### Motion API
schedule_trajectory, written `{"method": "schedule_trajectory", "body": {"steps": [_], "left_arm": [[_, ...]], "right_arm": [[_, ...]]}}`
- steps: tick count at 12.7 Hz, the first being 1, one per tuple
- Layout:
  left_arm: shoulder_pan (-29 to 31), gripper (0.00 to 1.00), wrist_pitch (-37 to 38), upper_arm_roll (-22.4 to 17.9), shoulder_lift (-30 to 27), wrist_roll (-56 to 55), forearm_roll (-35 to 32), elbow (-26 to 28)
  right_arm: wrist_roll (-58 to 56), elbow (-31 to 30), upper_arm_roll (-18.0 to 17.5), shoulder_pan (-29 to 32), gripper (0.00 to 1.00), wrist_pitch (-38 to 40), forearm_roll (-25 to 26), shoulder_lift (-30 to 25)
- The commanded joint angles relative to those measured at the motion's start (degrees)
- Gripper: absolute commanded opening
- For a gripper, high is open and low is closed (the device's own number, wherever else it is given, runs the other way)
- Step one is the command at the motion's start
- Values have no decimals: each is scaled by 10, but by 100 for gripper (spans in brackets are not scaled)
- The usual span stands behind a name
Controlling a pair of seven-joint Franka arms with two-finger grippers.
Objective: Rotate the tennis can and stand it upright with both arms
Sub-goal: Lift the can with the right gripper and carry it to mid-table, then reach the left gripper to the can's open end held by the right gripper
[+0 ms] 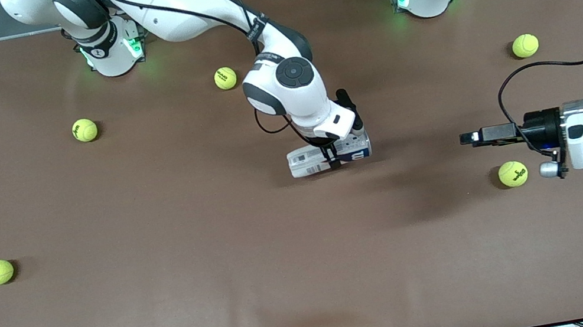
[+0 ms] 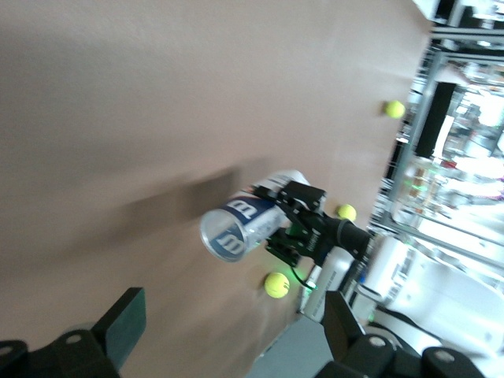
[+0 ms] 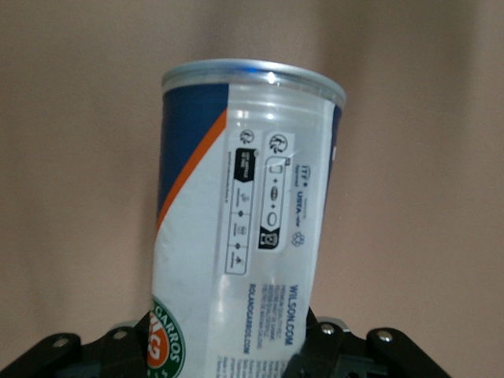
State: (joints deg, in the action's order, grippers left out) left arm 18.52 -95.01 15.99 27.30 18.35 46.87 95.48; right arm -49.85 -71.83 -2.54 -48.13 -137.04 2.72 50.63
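The tennis can [image 1: 329, 157] is held on its side above the middle of the brown surface [image 1: 171, 298], its silver rim pointing toward the left arm's end. The right gripper [image 1: 331, 157] is reaching down over the can, its fingers [image 1: 334, 163] closing tightly across the can's middle and gripping it. The left gripper [image 1: 467, 138] is hanging level above the surface toward the left arm's end, well apart from the can, its fingers [image 2: 118, 327] spreading wide and gripping nothing while that arm is moving. A tennis ball [image 1: 513, 173] is sitting near that gripper, and other yellow balls [image 1: 84, 130] are lying scattered around the surface.
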Motion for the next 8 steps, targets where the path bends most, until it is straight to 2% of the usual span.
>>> {"method": "schedule_trajectory", "body": {"steps": [1, 3, 6, 8], "left_arm": [[16, 100, 3, 4, 21, 45, 30, 20], [9, 100, 2, 4, 32, 45, 55, 32], [11, 100, 2, 4, 17, 71, 120, 111], [6, 100, -1, 4, 25, 101, 153, 133]], "right_arm": [[-15, 3, 2, 13, 60, -51, 14, 25], [-9, 2, 3, 15, 64, -95, 18, 47], [-10, -1, 4, 25, 64, -96, 19, 60], [-11, -1, 9, 24, 66, -97, 20, 63]]}}
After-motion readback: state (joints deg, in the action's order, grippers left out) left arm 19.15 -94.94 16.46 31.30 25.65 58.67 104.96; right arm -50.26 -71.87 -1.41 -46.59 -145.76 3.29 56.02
